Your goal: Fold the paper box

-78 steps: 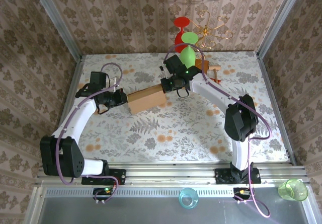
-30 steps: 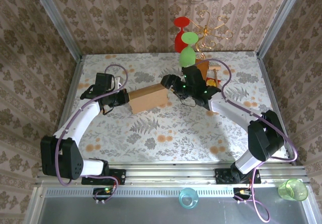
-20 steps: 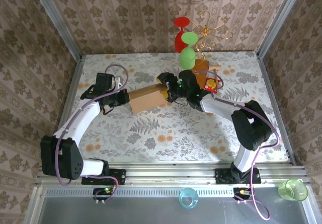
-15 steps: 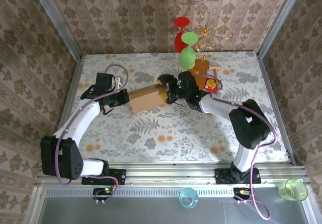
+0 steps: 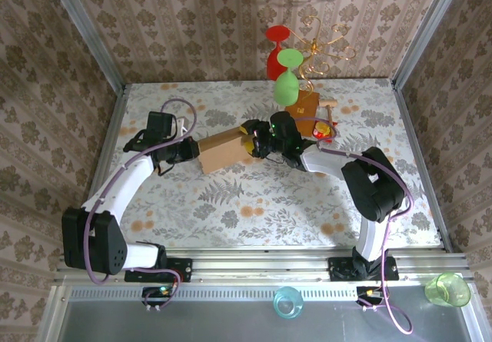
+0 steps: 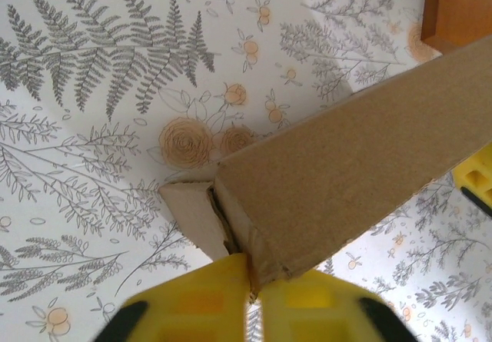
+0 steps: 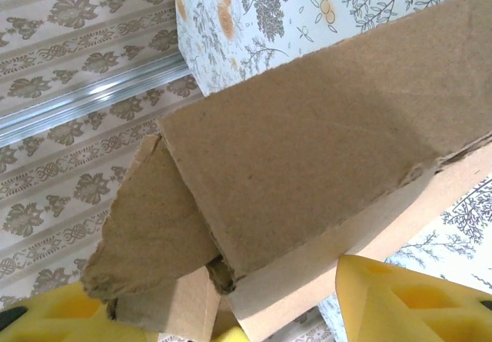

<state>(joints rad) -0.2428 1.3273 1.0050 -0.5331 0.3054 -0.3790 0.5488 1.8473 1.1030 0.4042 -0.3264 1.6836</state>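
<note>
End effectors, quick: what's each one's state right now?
Left end effector: closed, pinching a corner edge of the paper box.
Right end effector: open, straddling the paper box's end flaps.

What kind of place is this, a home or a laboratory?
Probably a laboratory test cell dressed to look homely: patterned wallpaper panels between aluminium posts, a floral table cover, and the left arm and right arm bolted to a metal rail.

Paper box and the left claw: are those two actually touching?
Touching. The left wrist view shows the paper box with its corner edge pinched between the yellow fingers of the left claw.
</note>
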